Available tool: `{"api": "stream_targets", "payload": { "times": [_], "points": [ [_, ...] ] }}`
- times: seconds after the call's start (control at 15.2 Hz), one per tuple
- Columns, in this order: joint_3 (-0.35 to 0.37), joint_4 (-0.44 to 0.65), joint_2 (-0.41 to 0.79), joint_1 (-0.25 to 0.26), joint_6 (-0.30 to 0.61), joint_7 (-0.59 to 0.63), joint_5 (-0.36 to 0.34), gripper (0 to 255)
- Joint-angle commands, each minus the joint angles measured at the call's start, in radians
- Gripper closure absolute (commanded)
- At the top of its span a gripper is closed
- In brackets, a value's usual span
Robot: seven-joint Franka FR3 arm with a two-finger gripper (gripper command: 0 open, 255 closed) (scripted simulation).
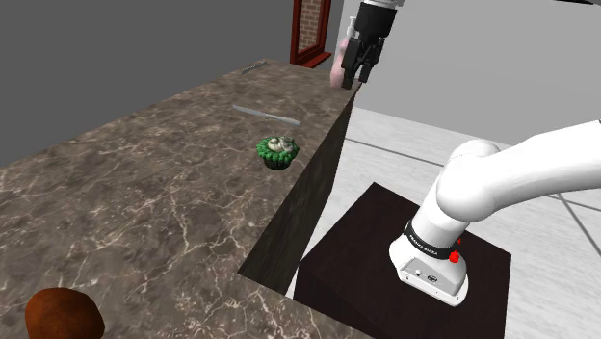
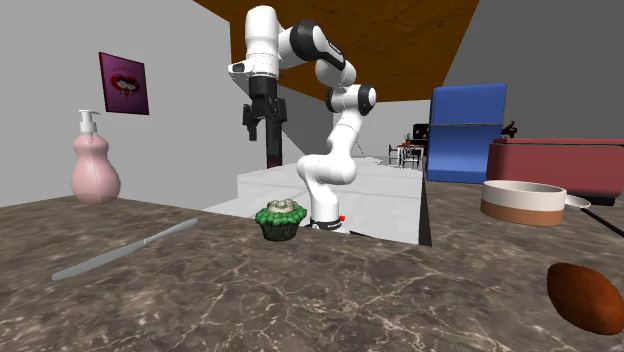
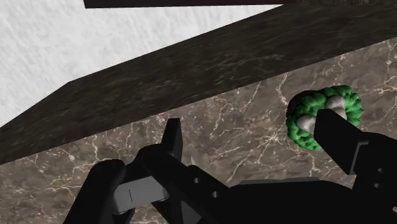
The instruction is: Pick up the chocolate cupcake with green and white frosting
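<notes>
The cupcake (image 1: pixel 278 151) with green and white frosting stands upright on the brown marble counter (image 1: pixel 144 193), near the counter's edge on the stand's side. My black gripper (image 1: pixel 353 77) hangs high above the far end of that edge, well away from the cupcake. The second exterior view has the gripper (image 2: pixel 263 140) up behind the cupcake (image 2: pixel 280 221). In the wrist view the fingers stand apart with nothing between them, and one finger (image 3: pixel 334 130) partly covers the cupcake (image 3: pixel 296 122).
A knife (image 1: pixel 267 115) lies on the counter beyond the cupcake. A pink soap bottle (image 2: pixel 94 170) stands at the far corner. A brown rounded lump (image 1: pixel 63 316) sits at the near end, and a bowl (image 2: pixel 523 201) stands beside it. The stand (image 1: pixel 405 260) is below the counter's edge.
</notes>
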Motion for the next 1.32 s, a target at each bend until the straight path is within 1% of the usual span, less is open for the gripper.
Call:
{"api": "stream_targets", "payload": {
  "times": [0.0, 0.33, 0.46, 0.59, 0.79, 0.99, 1.25],
  "points": [
    [0.000, 0.000, 0.000, 0.000, 0.000, 0.000, 0.000, 0],
    [-0.016, -0.199, -0.049, -0.043, 0.193, 0.251, 0.263, 0],
    [-0.009, -0.281, -0.065, -0.049, 0.292, 0.341, 0.380, 0],
    [0.007, -0.359, -0.075, -0.045, 0.405, 0.424, 0.507, 0],
    [0.046, -0.458, -0.066, -0.011, 0.605, 0.527, 0.730, 0],
    [0.091, -0.513, -0.011, 0.063, 0.828, 0.577, 0.997, 0],
    [0.087, -0.540, 0.022, 0.087, 0.876, 0.514, 1.053, 0]
  ]
}}
